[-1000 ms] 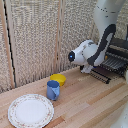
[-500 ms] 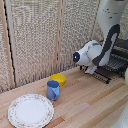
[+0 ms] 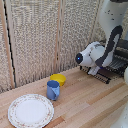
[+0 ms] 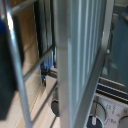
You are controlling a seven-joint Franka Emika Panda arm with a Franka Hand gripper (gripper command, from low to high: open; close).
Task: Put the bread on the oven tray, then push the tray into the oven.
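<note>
In the exterior view my clamp [image 3: 94,69] is at the right, its white hand pressed against the front edge of the oven pan [image 3: 109,75], a dark wire tray sticking out of the oven [image 3: 121,56]. The fingers look blurred there. The wrist view is a blurred close-up of the oven pan's metal bars [image 4: 75,60], with the oven's knobs [image 4: 95,120] beyond them and a dark finger [image 4: 6,85] at the picture's edge. No bar is pinched. The bread is not visible in either view.
On the wooden table, a blue mug [image 3: 53,90] stands in front of a yellow bowl [image 3: 59,78]. A patterned white plate [image 3: 30,111] lies near the front at the exterior view's left. A woven screen [image 3: 40,35] closes off the back.
The hand has sunk slightly and the arm has shifted a little toward the oven. Mug, bowl and plate have not moved.
</note>
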